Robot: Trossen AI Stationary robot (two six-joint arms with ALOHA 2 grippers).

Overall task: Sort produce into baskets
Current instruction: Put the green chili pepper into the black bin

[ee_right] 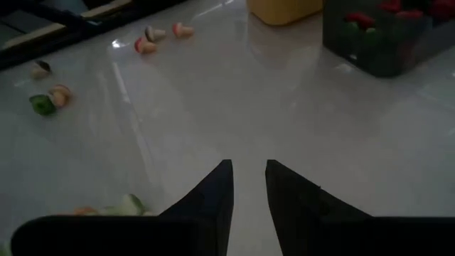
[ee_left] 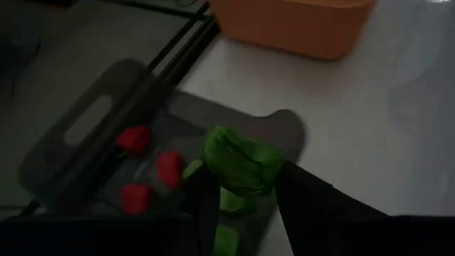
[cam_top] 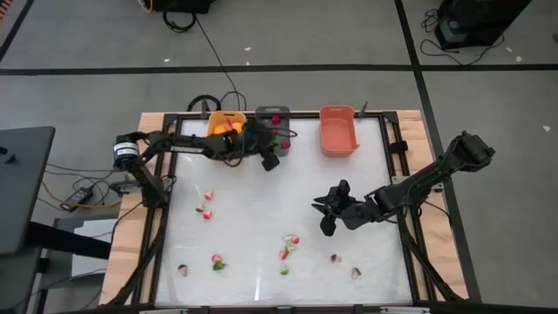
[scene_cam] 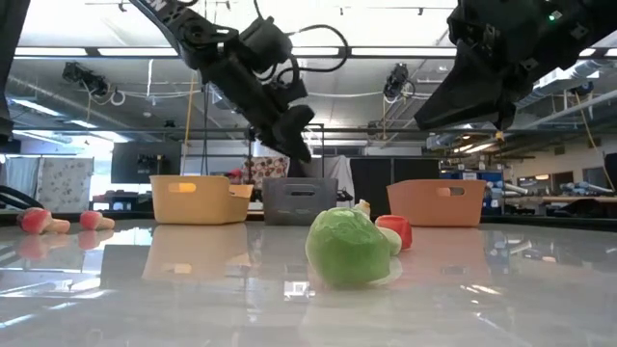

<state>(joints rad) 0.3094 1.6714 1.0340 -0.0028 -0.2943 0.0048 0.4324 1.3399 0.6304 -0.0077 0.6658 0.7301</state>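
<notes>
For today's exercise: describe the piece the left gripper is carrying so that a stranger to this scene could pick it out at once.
Find the row of three plastic bins and take the middle one, the dark grey bin. Over it the left gripper pinches a crinkled, leafy green toy vegetable. The small red pieces below lie loose inside the bin; this one is green and held.

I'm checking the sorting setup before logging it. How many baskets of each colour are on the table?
Yellow-orange basket: 1
Dark grey basket: 1
Salmon basket: 1
Total: 3 baskets, in a row along the far edge of the table.
</notes>
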